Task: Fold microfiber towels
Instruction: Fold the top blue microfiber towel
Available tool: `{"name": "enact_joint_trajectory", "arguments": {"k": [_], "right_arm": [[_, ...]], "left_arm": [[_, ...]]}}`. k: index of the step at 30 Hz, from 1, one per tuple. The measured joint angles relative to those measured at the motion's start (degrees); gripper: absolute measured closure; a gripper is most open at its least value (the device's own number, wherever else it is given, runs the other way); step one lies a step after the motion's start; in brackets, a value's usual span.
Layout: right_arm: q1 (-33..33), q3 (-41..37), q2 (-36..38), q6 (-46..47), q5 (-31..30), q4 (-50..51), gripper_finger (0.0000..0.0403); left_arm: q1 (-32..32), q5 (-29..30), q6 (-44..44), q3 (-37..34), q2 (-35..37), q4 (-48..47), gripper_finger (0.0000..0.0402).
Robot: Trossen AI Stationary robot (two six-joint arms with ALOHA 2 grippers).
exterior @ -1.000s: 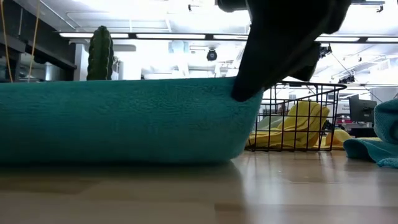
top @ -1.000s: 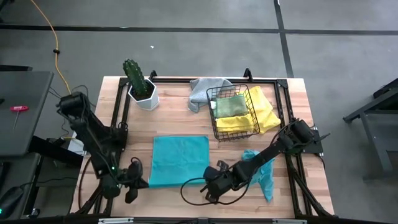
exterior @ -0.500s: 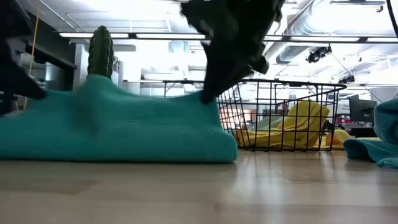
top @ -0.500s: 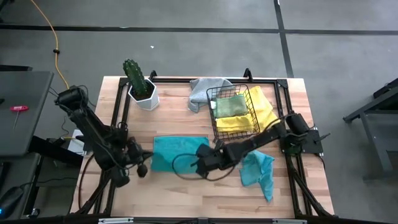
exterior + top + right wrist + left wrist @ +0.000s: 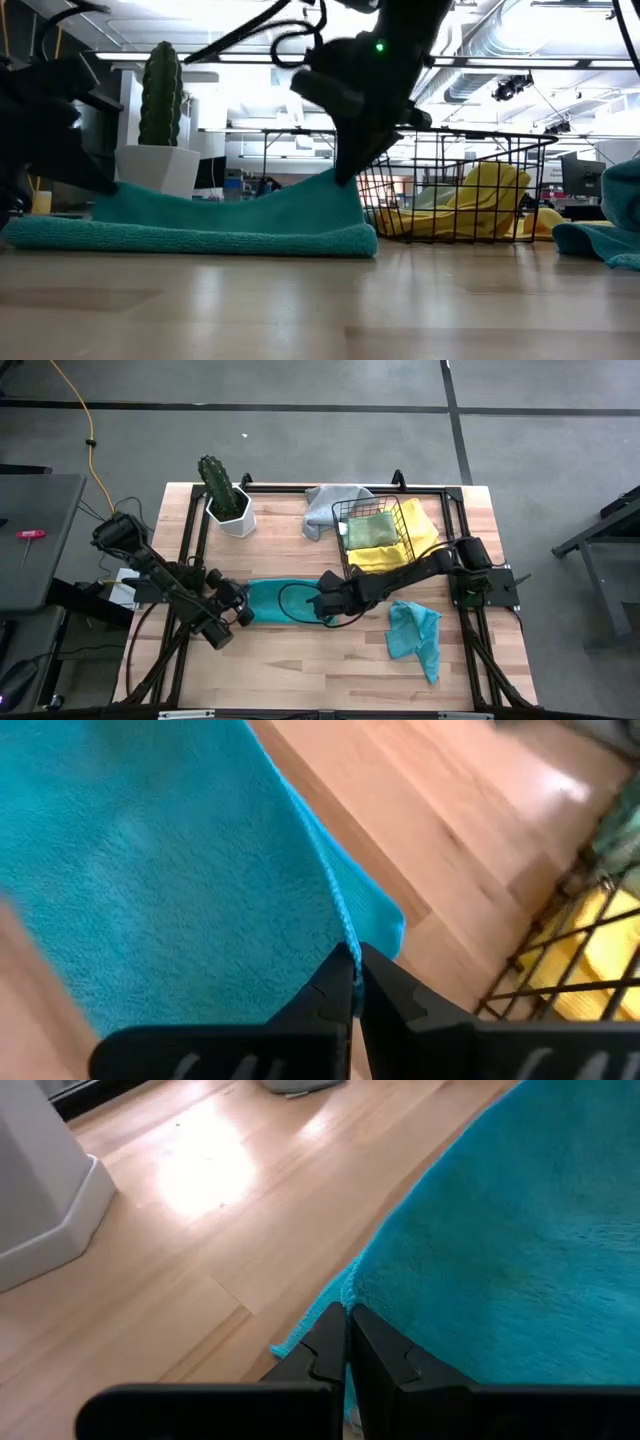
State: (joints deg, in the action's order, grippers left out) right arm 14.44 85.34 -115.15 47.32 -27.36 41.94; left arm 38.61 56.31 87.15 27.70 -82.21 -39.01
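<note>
A teal towel (image 5: 285,601) lies folded over into a narrow strip on the table's middle. Its lower layer rests flat on the wood (image 5: 200,238). My left gripper (image 5: 243,612) is shut on the strip's left end. My right gripper (image 5: 325,603) is shut on its right end. A second teal towel (image 5: 415,636) lies crumpled at the near right. A light green towel (image 5: 370,530) and a yellow towel (image 5: 385,558) lie in the black wire basket (image 5: 350,560). Another yellow towel (image 5: 428,532) lies under the basket. A grey towel (image 5: 328,505) lies at the far edge. My left gripper pinches the upper layer's left corner (image 5: 352,1292) between its two fingers, coming from the table's left and slanting down. The corner is held slightly above the lower layer. My right gripper pinches the upper layer's right corner (image 5: 345,942) between its two fingers, slanting down from the right. That corner (image 5: 340,183) is held up off the lower layer, and the cloth slopes down from it.
A cactus in a white pot (image 5: 225,500) stands at the far left. The basket stands just beyond my right arm. A black frame (image 5: 300,488) runs around the table's edges. Bare wood (image 5: 300,660) lies along the near side.
Both grippers have gone from the near edge toward the far edge, carrying the teal towel's near edge over. The towel has been folded over in half; its far part has stayed on the table.
</note>
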Motion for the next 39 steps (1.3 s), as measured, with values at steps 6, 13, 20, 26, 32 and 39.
{"name": "enact_joint_trajectory", "arguments": {"k": [6, 13, 20, 26, 32, 39], "right_arm": [[-0.3, 0.0, -0.2, 0.4, 0.6, 0.3, 0.0403], [-0.6, 0.0, -0.2, 1.7, 0.0, -0.1, 0.0402], [-0.7, 0.0, -0.3, -0.2, -1.1, -1.0, 0.0345], [-0.3, 2.0, -0.2, -5.0, -3.7, -0.4, 0.0269], [1.0, 6.3, 0.0, -13.0, -3.8, 0.4, 0.0229], [5.3, 7.2, 0.0, -19.9, 1.0, -0.1, 0.0226]], "left_arm": [[-0.7, -0.6, 0.9, 0.0, -1.5, 0.0, 0.0402], [-0.7, -2.3, -1.7, 0.0, -0.6, -0.1, 0.0385], [-0.7, -5.1, -3.5, 0.0, -0.2, -1.0, 0.0341], [-0.7, -5.2, -8.3, 0.0, 5.1, -1.5, 0.0296], [-0.4, -6.8, -19.7, 1.1, 14.6, -1.4, 0.0269], [3.3, -16.7, -38.3, 1.6, 19.9, 7.4, 0.0265]]}}
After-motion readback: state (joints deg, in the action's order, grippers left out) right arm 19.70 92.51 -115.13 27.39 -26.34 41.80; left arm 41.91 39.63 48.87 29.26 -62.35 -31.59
